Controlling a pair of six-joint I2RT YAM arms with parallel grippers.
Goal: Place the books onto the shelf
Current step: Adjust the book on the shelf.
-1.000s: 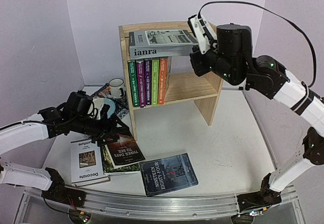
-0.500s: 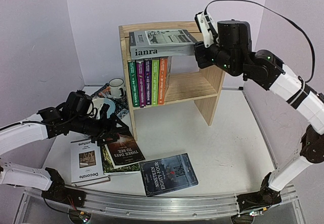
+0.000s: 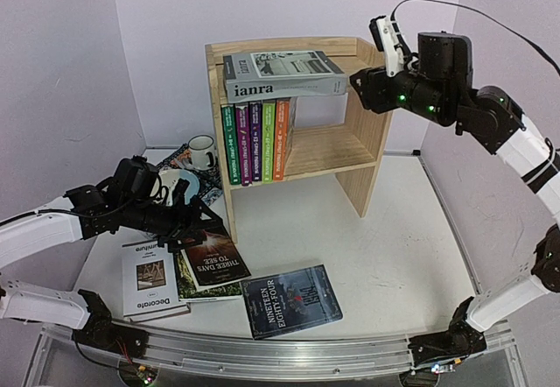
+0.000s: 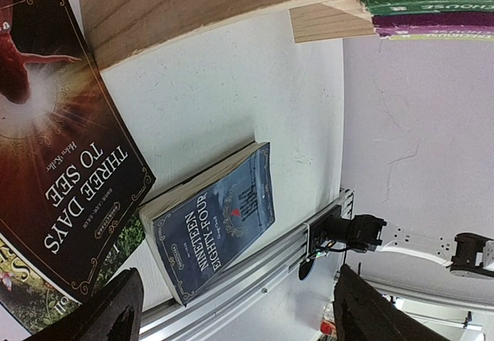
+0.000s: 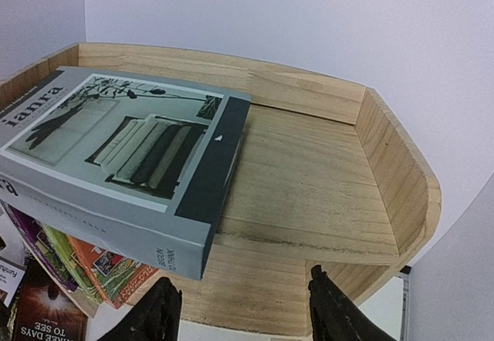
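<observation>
The pine shelf [image 3: 350, 155] stands at the back of the table. A grey "ianra" book [image 3: 280, 76] lies flat on its top tier [image 5: 309, 179], and in the right wrist view this book [image 5: 116, 156] juts over the front edge. My right gripper [image 3: 357, 80] hovers open and empty just right of it [image 5: 243, 314]. Several thin books [image 3: 258, 137] stand upright on the lower tier. On the table lie "Three Days to See" [image 3: 214, 256], "Nineteen Eighty-Four" [image 3: 291, 299] and "Decorate" [image 3: 150, 280]. My left gripper [image 3: 191, 221] hangs open over "Three Days to See" [image 4: 62, 140], holding nothing [image 4: 231, 318].
A white mug [image 3: 202, 151] sits on a patterned mat [image 3: 188, 177] left of the shelf. A green-covered book [image 3: 197, 289] peeks out under "Three Days to See". An aluminium rail [image 3: 262, 352] runs along the near table edge. Walls close in on both sides.
My right gripper has opened, let go of the "ianra" book on the top tier and drawn back to the right. The left arm has not moved.
</observation>
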